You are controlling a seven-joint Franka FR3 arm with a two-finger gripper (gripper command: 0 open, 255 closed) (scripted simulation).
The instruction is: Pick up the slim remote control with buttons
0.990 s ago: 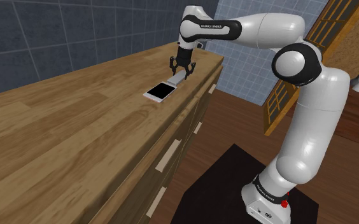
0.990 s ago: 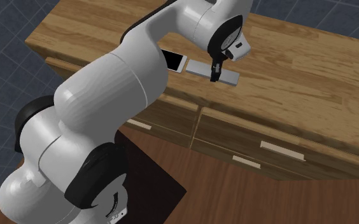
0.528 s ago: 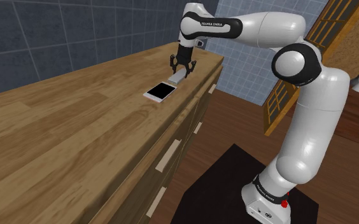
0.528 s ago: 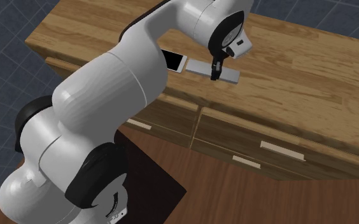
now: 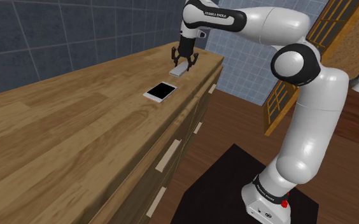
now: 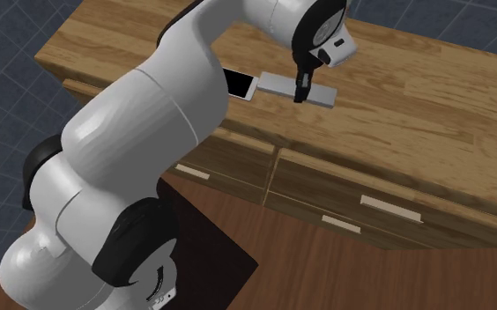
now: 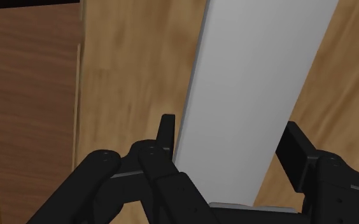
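Wooden counter (image 5: 76, 127), plain pale-grey flat remote (image 7: 254, 95) in the black pincer (image 7: 231, 133)

Even soft light, faint shadows, sharp

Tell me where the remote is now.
In the shoulder view, the grey remote is clasped between the jaws over the wooden counter, just beyond the black-screened phone.

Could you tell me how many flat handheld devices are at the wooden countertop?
2. A plain grey remote, clasped in the gripper over the countertop's far end; a white phone with a black screen, lying flat beside it, nearer the shoulder camera.
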